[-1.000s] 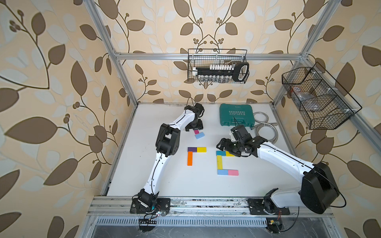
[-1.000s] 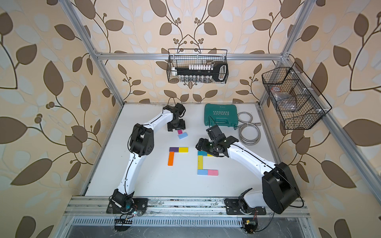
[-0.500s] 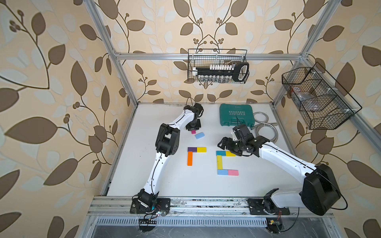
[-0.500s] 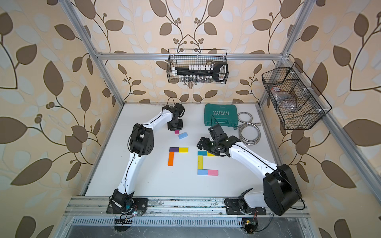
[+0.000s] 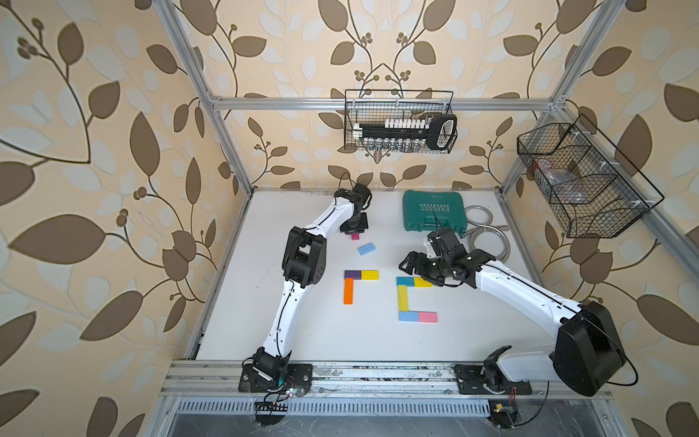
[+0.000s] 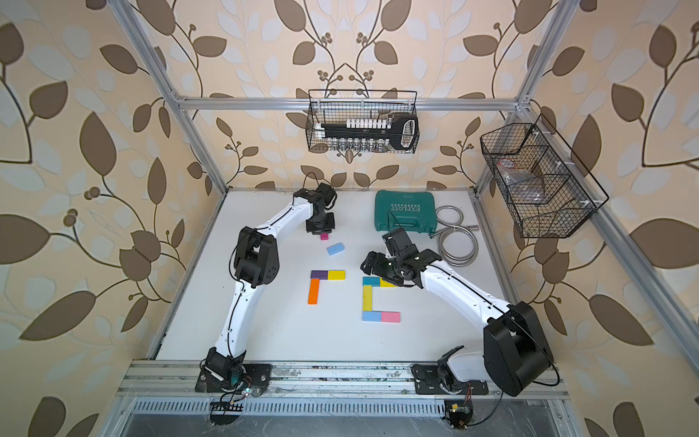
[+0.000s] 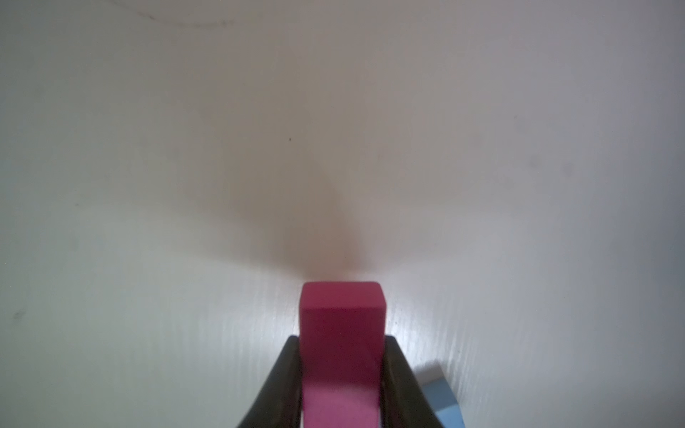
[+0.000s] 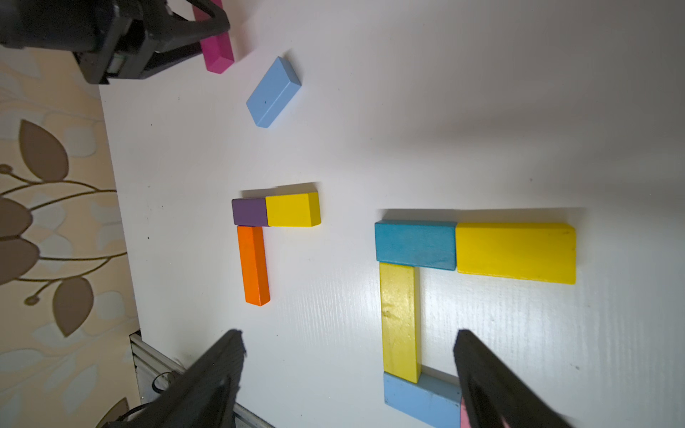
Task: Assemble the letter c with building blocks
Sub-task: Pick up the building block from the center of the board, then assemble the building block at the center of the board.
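At the far side of the counter [image 5: 340, 340], my left pincer [image 7: 341, 339] is pinching the magenta block [image 5: 354, 236], while my right pincer [image 8: 348, 333] is hovering spread by the finished five-block C [image 5: 402, 297]. This is looking like the pick-up for the foot of the unfinished C [image 5: 352, 274], calling next for a carry to the free end of the orange bar [image 5: 348, 291]. I am counting ten blocks [image 8: 273, 92]: three yellow, two light blue, one each magenta, pink, teal, purple, orange.
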Action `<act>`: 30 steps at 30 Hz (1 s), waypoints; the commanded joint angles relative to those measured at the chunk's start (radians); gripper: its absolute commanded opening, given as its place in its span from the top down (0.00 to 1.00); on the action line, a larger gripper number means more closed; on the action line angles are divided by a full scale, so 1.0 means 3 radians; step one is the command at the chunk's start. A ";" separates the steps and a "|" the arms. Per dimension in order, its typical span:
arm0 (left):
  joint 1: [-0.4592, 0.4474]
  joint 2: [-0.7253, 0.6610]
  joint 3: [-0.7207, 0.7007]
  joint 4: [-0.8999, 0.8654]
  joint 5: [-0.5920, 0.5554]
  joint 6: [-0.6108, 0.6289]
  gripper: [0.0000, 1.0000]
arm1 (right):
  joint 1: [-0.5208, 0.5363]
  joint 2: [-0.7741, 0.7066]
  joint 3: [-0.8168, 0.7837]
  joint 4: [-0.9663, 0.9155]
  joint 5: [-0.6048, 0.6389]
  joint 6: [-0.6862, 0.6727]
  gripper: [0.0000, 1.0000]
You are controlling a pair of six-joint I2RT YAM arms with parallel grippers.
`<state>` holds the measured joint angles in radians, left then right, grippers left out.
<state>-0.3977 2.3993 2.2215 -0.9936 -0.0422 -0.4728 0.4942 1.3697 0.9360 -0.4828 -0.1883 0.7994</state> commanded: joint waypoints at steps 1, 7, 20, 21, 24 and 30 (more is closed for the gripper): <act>0.0027 -0.0849 -0.0197 -0.0098 0.0057 0.0184 1.00 | -0.0016 -0.0050 0.0005 -0.0033 -0.0047 -0.0071 0.13; -0.0044 -0.2091 -0.1803 0.0126 0.0372 0.0143 1.00 | -0.0011 -0.0142 -0.0120 -0.0061 -0.0067 -0.0089 0.13; -0.1359 -0.3953 -0.4597 0.0676 0.0486 -0.0900 1.00 | 0.0343 -0.0454 -0.0388 -0.0161 0.0115 0.0042 0.13; -0.1481 -0.3954 -0.4682 0.0760 0.0452 -0.0939 1.00 | 0.0376 -0.0455 -0.0389 -0.0164 0.0138 0.0059 0.13; -0.1768 -0.3825 -0.4751 0.0897 0.0200 -0.0896 1.00 | 0.0450 -0.0455 -0.0378 -0.0175 0.0196 0.0090 0.13; -0.1839 -0.3341 -0.4663 0.1088 -0.0048 -0.0504 0.98 | 0.0519 -0.0439 -0.0346 -0.0239 0.0285 0.0097 0.13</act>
<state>-0.9436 1.3487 0.7952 -0.7235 0.0174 -0.6827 0.6418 1.2503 0.8371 -0.5262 -0.1417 0.8188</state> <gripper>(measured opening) 0.312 0.869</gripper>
